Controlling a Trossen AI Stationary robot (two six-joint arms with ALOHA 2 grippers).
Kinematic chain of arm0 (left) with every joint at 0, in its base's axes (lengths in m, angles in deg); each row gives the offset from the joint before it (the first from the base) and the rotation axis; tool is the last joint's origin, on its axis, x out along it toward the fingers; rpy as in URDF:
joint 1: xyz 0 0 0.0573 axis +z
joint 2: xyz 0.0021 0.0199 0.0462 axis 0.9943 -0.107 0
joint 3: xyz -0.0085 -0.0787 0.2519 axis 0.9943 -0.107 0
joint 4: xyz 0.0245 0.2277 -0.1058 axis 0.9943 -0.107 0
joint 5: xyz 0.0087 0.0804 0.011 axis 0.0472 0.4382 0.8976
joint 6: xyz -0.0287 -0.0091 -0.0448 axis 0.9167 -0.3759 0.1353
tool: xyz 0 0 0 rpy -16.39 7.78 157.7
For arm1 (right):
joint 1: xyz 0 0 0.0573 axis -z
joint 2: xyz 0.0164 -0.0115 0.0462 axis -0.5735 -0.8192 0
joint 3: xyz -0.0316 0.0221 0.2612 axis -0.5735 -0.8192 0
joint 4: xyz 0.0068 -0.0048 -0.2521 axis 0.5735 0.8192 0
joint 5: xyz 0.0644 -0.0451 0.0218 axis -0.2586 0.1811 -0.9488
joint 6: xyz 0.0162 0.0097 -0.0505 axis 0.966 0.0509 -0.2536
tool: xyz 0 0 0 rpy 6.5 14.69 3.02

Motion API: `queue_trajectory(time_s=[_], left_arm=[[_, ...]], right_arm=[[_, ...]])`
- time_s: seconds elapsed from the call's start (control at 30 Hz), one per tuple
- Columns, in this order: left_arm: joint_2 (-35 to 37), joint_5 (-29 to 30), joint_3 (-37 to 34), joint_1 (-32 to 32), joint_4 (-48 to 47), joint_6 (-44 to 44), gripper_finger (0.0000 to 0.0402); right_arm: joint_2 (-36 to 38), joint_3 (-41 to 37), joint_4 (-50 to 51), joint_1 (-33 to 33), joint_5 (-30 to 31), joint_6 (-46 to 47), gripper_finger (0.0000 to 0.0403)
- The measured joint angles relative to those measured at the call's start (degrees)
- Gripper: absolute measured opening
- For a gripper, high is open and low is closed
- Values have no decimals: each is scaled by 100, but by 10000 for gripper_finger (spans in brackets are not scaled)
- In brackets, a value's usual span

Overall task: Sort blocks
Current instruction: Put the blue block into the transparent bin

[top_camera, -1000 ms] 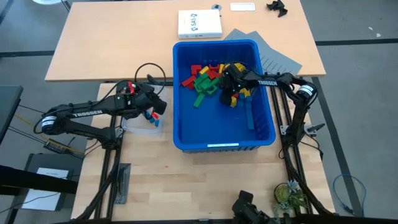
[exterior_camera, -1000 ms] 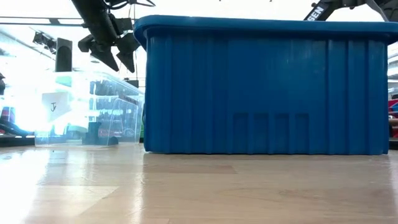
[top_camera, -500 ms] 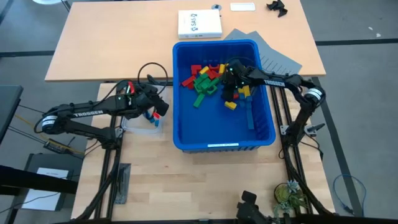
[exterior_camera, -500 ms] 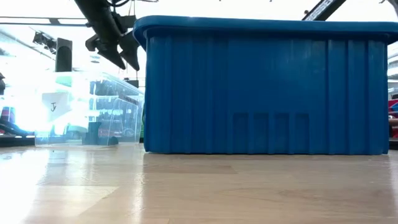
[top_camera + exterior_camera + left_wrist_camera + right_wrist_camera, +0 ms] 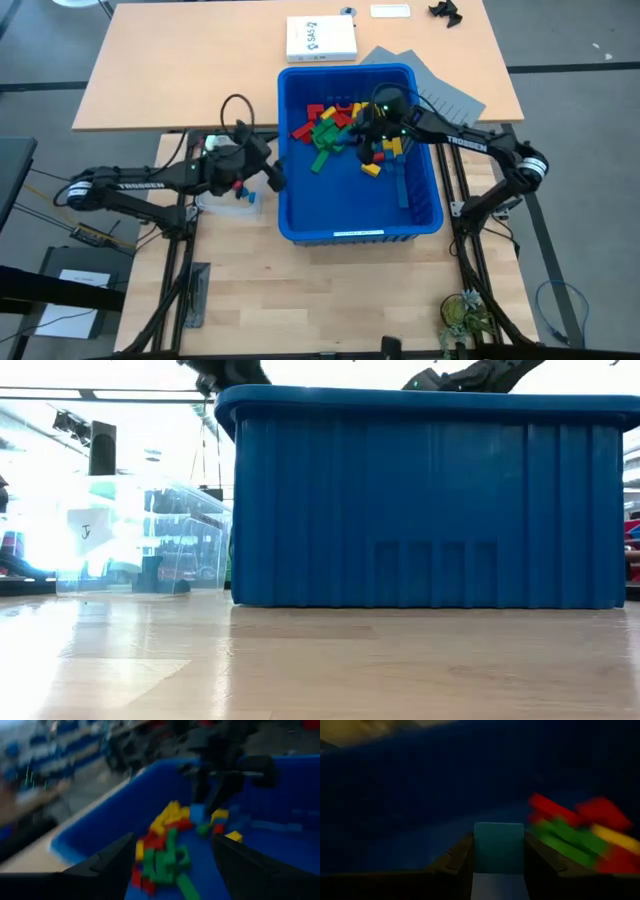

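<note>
Over the bin (image 5: 430,205), right claw (image 5: 498,851) has lifted, clamping a blue block (image 5: 498,851).

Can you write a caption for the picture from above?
Right gripper holds a blue block over the blue bin; left gripper reaches its edge.

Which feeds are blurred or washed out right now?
Left wrist view: motion-smeared, though the blocks in the blue bin are readable. Right wrist view: dark and blurred; a light-blue block between the fingers. Low view: strong backlight glare at left. High view: sharp.
</note>
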Motion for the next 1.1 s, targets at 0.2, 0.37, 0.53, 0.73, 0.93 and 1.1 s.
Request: queue_trajectory(time_s=[0.2,0.37,0.53,0.73,0.93,1.1], left_arm=[[-437,-56,2,-285,889,-1591,271],[-1015,-81,2,-529,1335,-2901,271],[-1502,505,2,-744,2595,-3948,271],[-1826,597,-2,-850,3362,-4664,270],[-1906,617,-2,-890,3602,-4580,270],[-1905,627,-2,-961,3876,-4583,248]], right_arm=[[-31,5,-1040,-476,-1306,718,127],[-62,7,-1985,-827,-1595,1477,128],[-77,7,-2512,-995,-1727,2147,129],[-81,7,-2709,-1227,-1683,2442,129],[-84,7,-3027,-1405,-1677,2605,130],[-149,7,-3047,-1454,-1362,2652,130]])
